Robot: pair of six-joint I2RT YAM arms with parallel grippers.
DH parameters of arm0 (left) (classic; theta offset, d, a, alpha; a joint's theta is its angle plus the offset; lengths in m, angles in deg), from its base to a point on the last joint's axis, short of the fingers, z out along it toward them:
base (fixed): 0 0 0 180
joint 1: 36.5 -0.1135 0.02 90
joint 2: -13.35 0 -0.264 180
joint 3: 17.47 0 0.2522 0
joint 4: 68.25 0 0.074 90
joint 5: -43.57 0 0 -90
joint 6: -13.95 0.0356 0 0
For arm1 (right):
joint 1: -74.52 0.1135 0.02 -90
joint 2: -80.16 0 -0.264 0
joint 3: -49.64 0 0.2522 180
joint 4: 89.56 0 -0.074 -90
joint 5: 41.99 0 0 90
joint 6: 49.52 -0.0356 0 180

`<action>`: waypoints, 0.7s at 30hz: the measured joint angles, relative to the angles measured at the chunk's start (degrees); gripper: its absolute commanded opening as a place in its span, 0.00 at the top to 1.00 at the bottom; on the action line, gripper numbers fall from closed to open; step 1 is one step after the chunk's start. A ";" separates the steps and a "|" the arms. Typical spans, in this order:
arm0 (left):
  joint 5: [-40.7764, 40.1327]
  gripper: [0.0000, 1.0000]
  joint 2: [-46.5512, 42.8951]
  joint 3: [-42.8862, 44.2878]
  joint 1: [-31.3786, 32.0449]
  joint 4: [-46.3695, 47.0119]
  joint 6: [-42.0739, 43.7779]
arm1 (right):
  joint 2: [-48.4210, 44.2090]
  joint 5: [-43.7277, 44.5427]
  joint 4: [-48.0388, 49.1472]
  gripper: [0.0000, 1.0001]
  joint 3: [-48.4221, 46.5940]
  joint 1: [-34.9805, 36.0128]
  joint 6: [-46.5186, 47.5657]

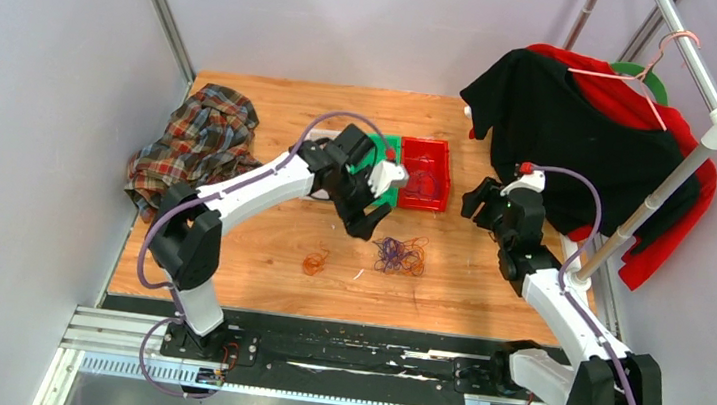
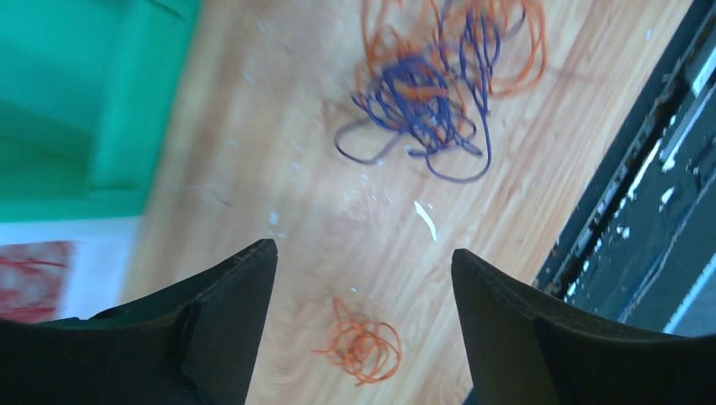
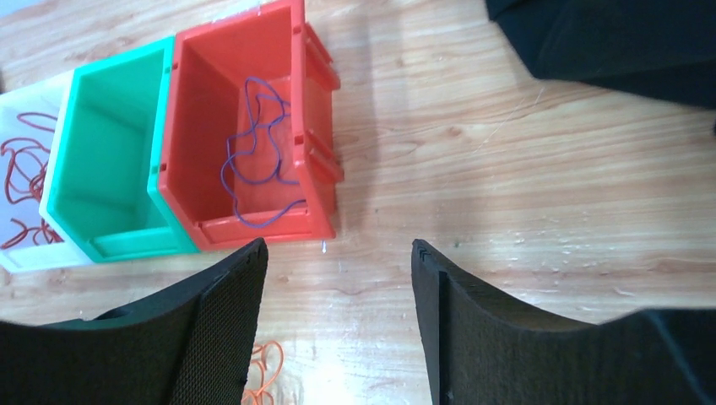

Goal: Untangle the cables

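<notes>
right end effector (image 3: 338,246), parted; white bin's (image 3: 25,257) red cables (image 3: 18,153), hidden from above

Both arms reach out over the table. The left arm bends at the elbow with its wrist tipped down; left gripper (image 2: 363,251) points downward, jaws wide apart. The right arm leans inward; right gripper (image 3: 338,245) points mostly sideways, jaws spread wide.
</notes>
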State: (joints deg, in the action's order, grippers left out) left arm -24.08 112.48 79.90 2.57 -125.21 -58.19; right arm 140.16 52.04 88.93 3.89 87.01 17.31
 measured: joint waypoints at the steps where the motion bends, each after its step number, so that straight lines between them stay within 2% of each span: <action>1: 0.72 0.22 -0.33 -2.73 0.00 0.55 -0.59 | 0.35 -0.70 0.09 0.38 0.24 0.02 -0.11; 4: 2.84 0.25 0.79 -7.10 0.00 1.66 -0.96 | 1.33 -2.56 0.31 0.39 1.07 0.07 -0.44; 18: 8.24 0.40 9.90 -4.68 1.20 10.62 11.34 | 1.88 -9.25 1.38 0.42 1.51 0.50 -0.76; 21: 8.55 0.47 10.36 -5.22 1.62 12.07 12.44 | 1.88 -9.64 1.36 0.43 1.51 0.50 -0.74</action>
State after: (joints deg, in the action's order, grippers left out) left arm -15.54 122.84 74.68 4.19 -113.14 -45.75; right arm 142.04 42.40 90.28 5.39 87.51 16.56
